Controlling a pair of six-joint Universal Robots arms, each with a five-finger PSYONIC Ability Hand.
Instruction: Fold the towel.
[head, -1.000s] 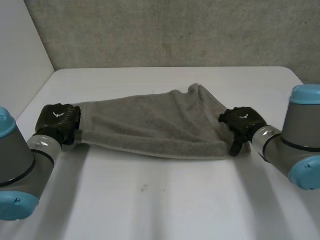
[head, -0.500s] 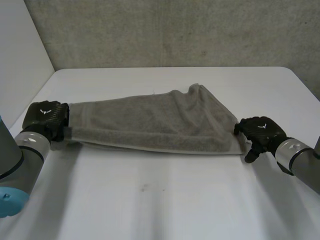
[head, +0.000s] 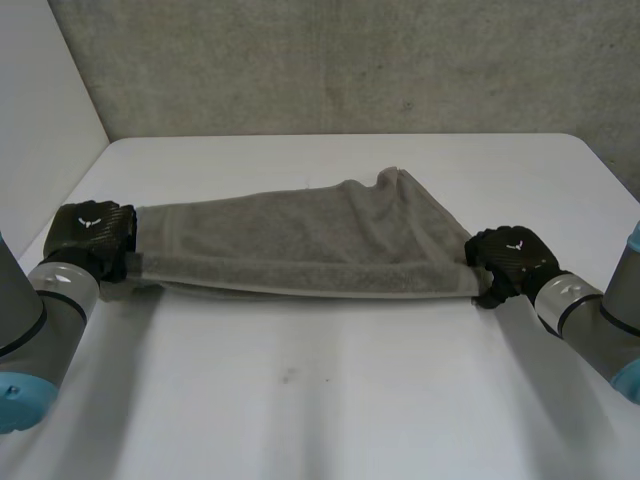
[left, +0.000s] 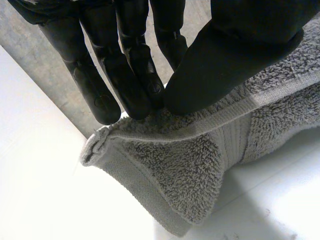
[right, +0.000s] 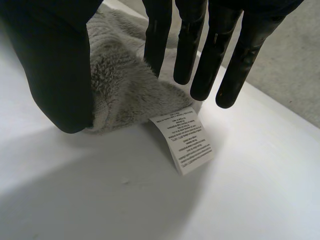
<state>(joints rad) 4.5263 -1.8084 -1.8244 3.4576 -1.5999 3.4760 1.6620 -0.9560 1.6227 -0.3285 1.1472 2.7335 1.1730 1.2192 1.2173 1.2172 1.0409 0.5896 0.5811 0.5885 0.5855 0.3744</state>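
Observation:
A grey towel (head: 300, 245) lies stretched across the white table (head: 330, 400), folded lengthwise with a bump at its far edge. My left hand (head: 92, 232) is at the towel's left end. In the left wrist view its thumb (left: 235, 55) and fingers (left: 125, 75) pinch the hemmed edge of the towel (left: 185, 175), lifting that corner. My right hand (head: 512, 258) is at the towel's right end. Its thumb (right: 55, 65) and straight fingers (right: 190, 45) stand on either side of the towel's corner (right: 120, 95) without pinching it. A white care label (right: 186, 145) sticks out there.
A rough grey wall (head: 350, 60) runs behind the table, and a white panel (head: 40, 110) stands along its left side. Bare tabletop lies in front of the towel, between my two arms.
My left hand pulled the towel's left end further left, stretching it flat. My right hand moved off to the right, then came back to the right corner with its fingers closing in.

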